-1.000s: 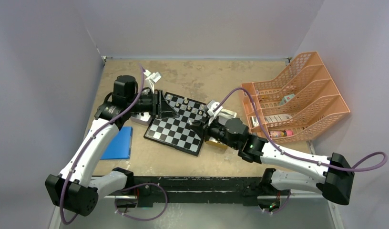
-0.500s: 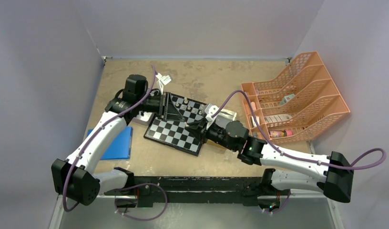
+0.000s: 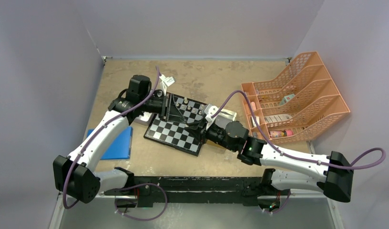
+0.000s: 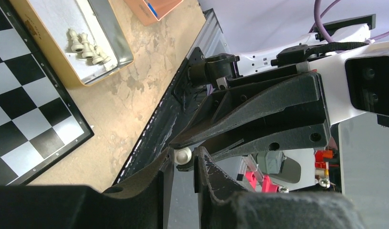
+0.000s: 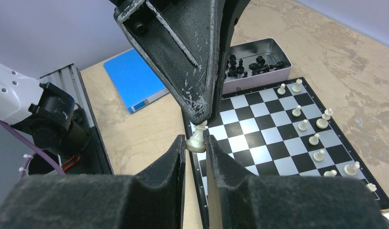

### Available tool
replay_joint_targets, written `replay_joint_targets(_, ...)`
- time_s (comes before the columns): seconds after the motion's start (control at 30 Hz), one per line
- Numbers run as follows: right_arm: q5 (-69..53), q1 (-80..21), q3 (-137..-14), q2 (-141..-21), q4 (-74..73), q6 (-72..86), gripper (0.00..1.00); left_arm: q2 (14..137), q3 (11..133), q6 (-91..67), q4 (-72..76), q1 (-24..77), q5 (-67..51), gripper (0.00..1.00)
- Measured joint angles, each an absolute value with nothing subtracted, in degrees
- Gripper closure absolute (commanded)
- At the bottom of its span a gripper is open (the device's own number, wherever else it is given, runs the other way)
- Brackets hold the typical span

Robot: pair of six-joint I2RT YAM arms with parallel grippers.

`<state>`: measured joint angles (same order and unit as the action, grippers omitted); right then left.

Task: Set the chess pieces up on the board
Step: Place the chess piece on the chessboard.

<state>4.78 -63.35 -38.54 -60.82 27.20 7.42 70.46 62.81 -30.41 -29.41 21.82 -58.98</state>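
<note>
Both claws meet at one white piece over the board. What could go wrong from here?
1. The white piece sits low between the right claw fingers, and the left claw reaches only its head: a thin hold that may slip or tilt the piece at release.
2. The handover hangs over the board by its edge; a dropped piece could roll onto the table or knock the standing white pieces.

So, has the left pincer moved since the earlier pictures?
Yes. In the top view the left pincer has shifted right, from the board's left edge to further over its squares, toward the right pincer.
</note>
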Motion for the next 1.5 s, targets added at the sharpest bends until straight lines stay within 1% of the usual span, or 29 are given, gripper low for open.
replay_joint_targets(0.13,4.78,-63.37,-38.54,-61.17,27.31,7.44,0.83,71.16,62.81,-30.37,-29.39,22.68,-58.96,0.81)
replay_joint_targets(0.27,4.84,-63.37,-38.54,-61.36,27.33,7.49,0.83,71.46,62.78,-30.13,-29.56,23.07,-58.52,0.89)
replay_joint_targets(0.4,4.97,-63.37,-38.54,-61.39,27.35,7.51,0.83,71.46,62.76,-29.36,-29.69,23.07,-58.26,1.0)
replay_joint_targets(0.43,5.02,-63.37,-38.54,-61.39,27.33,7.53,0.81,71.46,62.74,-29.32,-29.69,23.07,-58.26,1.0)
replay_joint_targets(0.47,5.04,-63.37,-38.54,-61.39,27.33,7.57,0.78,71.46,62.74,-29.26,-29.69,23.07,-58.26,1.0)
replay_joint_targets(0.53,5.26,-63.37,-38.54,-61.45,27.33,7.79,0.67,71.46,62.74,-29.12,-29.69,23.07,-58.11,1.0)
replay_joint_targets(0.67,6.2,-63.37,-38.54,-61.54,27.31,8.69,0.4,71.46,62.74,-28.86,-29.89,23.33,-56.45,1.0)
replay_joint_targets(0.7,6.63,-63.37,-38.52,-61.54,27.31,8.97,0.28,71.46,62.78,-28.69,-30.09,23.4,-55.2,1.0)
replay_joint_targets(0.77,7.6,-63.37,-38.22,-61.36,27.35,9.85,0.08,71.46,63.02,-27.92,-30.65,23.46,-52.31,1.0)
replay_joint_targets(0.8,8.23,-63.37,-37.87,-61.12,27.35,10.15,0.02,71.5,63.31,-27.62,-31.07,23.44,-50.52,1.0)
replay_joint_targets(0.97,11.88,-63.37,-36.07,-59.11,25.65,12.16,0.01,74.17,67.53,-25.65,-32.1,23.46,-40.8,1.0)
replay_joint_targets(1.1,14.52,-63.37,-35.62,-56.34,23.77,14.66,0.01,76.82,70.11,-23.83,-31.22,23.44,-30.41,1.0)
replay_joint_targets(1.3,20.32,-63.37,-34.39,-53.84,21.91,17.12,0.01,79.24,70.22,-21.45,-25.17,22.87,-14.74,1.0)
replay_joint_targets(1.5,24.99,-63.37,-33.39,-53.93,18.92,19.77,0.01,84.44,70.22,-21.17,-17.93,21.39,-5.32,1.0)
